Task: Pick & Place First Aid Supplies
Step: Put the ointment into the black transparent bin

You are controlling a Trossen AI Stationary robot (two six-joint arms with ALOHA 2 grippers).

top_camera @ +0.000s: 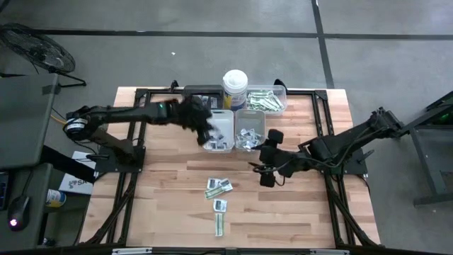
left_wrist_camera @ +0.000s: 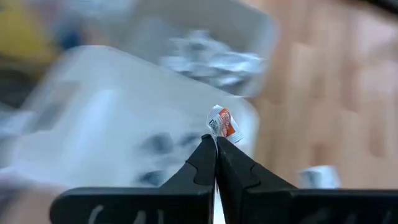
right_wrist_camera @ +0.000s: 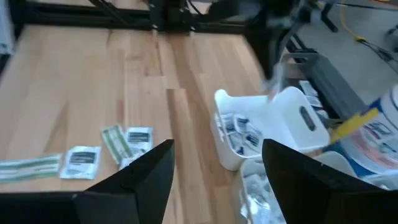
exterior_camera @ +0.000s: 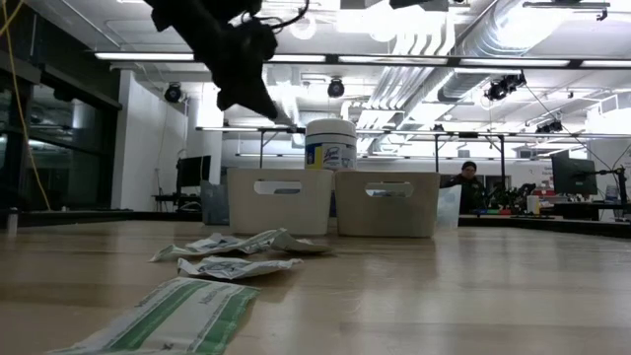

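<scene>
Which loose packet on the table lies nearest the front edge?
The long green-and-white strip, lying alone below the small white sachet and the upper cluster.

On table: 5 loose packets (top_camera: pixel 219 187), all beside the right gripper (top_camera: pixel 266 172), on its left-arm side. Beyond it: 4 trays (top_camera: pixel 249 129) and 1 canister (top_camera: pixel 235 86). 2 arms (top_camera: pixel 127 113).

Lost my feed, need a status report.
Left claw shut on small packet above white bin. Right claw open, empty. Loose packets remain on table. Nothing in the way.
</scene>
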